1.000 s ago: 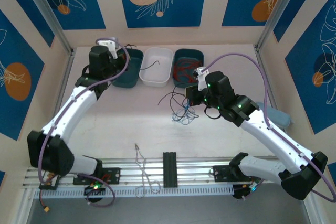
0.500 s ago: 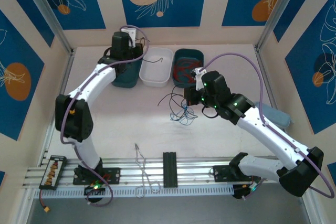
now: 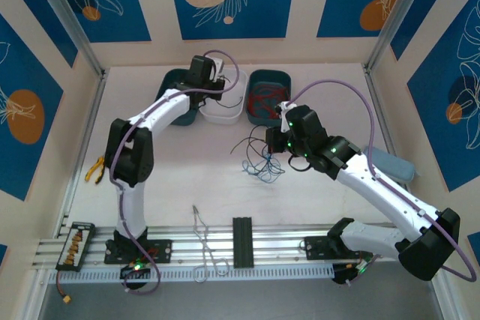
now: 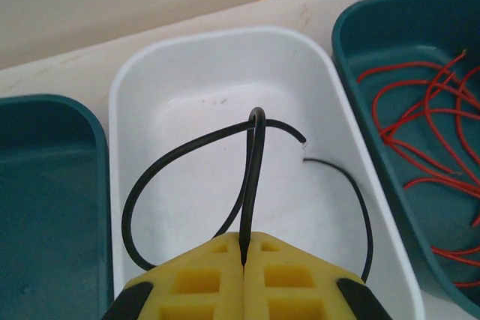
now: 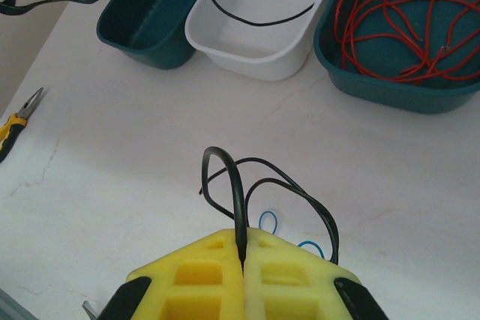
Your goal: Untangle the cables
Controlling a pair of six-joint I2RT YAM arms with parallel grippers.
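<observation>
Along the near edge of the table, a silvery wire loop [image 3: 202, 249] is lying across the metal rail [image 3: 247, 256] between the two arm bases. Farther in and hard against the left side, yellow-handled pliers [image 3: 95, 170] are resting on the bare tabletop [image 3: 187, 177]. Around mid-table, right of centre, a tangle of black and blue cables [image 3: 259, 157] is hanging from the right gripper [image 5: 241, 241], which is well above the table with its yellow fingers [image 5: 285, 275] pressed fully together, pinching a black cable [image 5: 232, 177] that is arching up out of the pads and curling back down beside small blue loops (the blue strands are barely peeking past the fingertips in the wrist view). Beyond the tangle, three trays are sitting in a row along the far side: a left teal tray [image 4: 45, 185], a white tray [image 4: 120, 110] in the middle and a right teal tray [image 3: 270, 76]. Over the white tray the left gripper [image 4: 245, 239] is hovering, its fingers likewise closed tight, gripping a second black cable [image 4: 255, 155] whose loop is drooping into that tray, with a loose black end trailing along the tray's right wall. Inside the right teal tray, red cables [image 4: 420, 133] are lying in loose coils, apart from everything else.
</observation>
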